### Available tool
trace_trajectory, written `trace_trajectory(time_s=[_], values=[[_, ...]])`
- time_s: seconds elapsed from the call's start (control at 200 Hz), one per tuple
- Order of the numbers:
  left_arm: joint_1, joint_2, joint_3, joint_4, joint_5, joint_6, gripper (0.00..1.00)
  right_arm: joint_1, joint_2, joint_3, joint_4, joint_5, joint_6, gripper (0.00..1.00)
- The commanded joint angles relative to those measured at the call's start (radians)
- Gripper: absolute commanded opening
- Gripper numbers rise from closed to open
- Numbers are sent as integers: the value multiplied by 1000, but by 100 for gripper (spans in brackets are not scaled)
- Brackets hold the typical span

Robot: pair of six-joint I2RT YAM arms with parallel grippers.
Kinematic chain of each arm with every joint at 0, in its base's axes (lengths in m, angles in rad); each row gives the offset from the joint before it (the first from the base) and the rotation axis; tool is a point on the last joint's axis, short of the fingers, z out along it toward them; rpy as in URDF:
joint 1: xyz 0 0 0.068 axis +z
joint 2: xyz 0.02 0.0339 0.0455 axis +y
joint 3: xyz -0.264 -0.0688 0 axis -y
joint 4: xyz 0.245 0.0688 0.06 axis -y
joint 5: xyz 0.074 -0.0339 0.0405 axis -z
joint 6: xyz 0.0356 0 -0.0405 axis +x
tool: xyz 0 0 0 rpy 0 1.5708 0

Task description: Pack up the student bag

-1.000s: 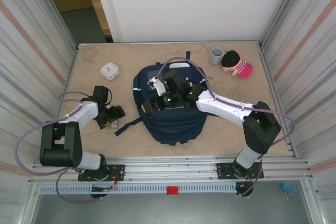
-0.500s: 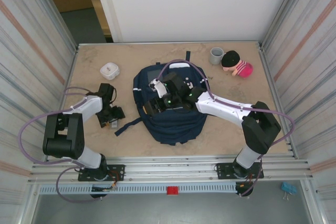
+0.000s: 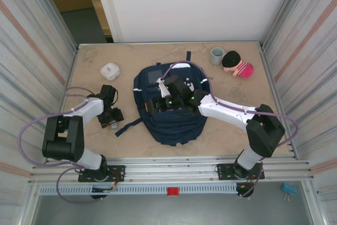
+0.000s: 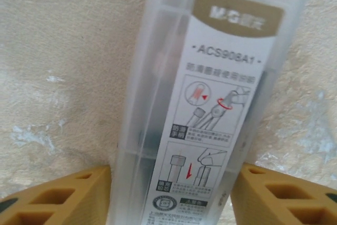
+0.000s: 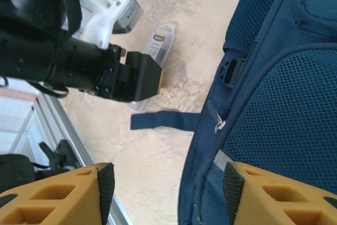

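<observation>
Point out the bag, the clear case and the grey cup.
bag (image 3: 174, 125): top view, lower front panel.
clear case (image 4: 221, 109): left wrist view, printed label.
grey cup (image 3: 217, 56): top view, open mouth.

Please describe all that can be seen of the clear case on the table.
The case is a long, slim box of clear, slightly frosted plastic with a white label: brown band, printed code, small drawings. Something dark shows dimly inside. It lies flat on the table, left of the bag, between the fingers of the left gripper; contact is unclear.
</observation>
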Motion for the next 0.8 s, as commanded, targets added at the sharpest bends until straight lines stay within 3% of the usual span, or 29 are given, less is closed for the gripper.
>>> trace_trajectory(time_s=[0.0,0.276,0.601,0.797], values=[[-21,-40,-56,143,40,-5,56,21,-49,-9,-10,68,85,58],[-23,-87,-91,192,83,6,50,84,-90,-15,-73,201,79,59],[-48,-117,-127,218,82,-11,45,67,-80,71,-222,342,16,60],[-54,-113,-123,238,102,-19,40,69,-95,22,-158,326,54,60]])
